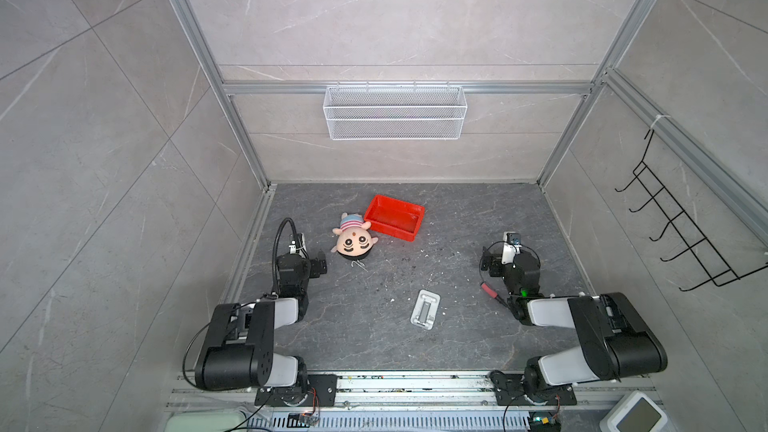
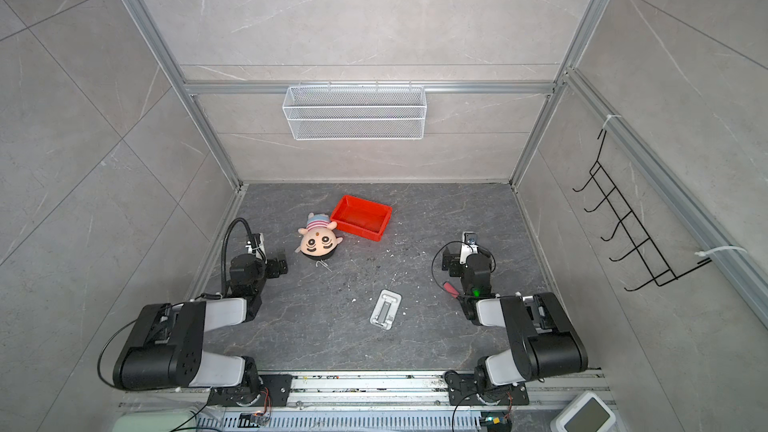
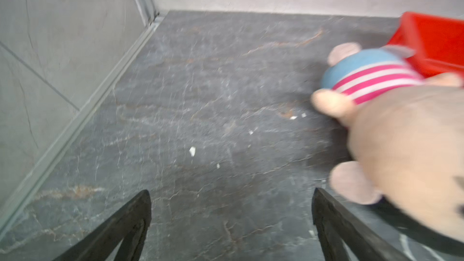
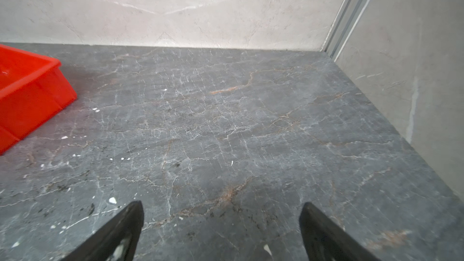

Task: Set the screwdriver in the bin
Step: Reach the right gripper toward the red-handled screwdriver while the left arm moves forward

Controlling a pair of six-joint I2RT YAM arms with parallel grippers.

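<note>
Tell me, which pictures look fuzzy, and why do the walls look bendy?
The left wrist view is fuzziest: the pink-and-blue striped plush toy and the shallow red plastic tray are smeared. The right wrist view is sharper, softening toward the edges. In both top views things are crisp, but the wide lens splays the aluminium frame posts outward. In a top view, the red-handled screwdriver lies partly under the right arm.

Two arms of black joints and grey-white links, black cables looped; a green light, perhaps an indicator.

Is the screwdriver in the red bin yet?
No, the screwdriver lies on the floor beside the right arm, far from the bin.
</note>
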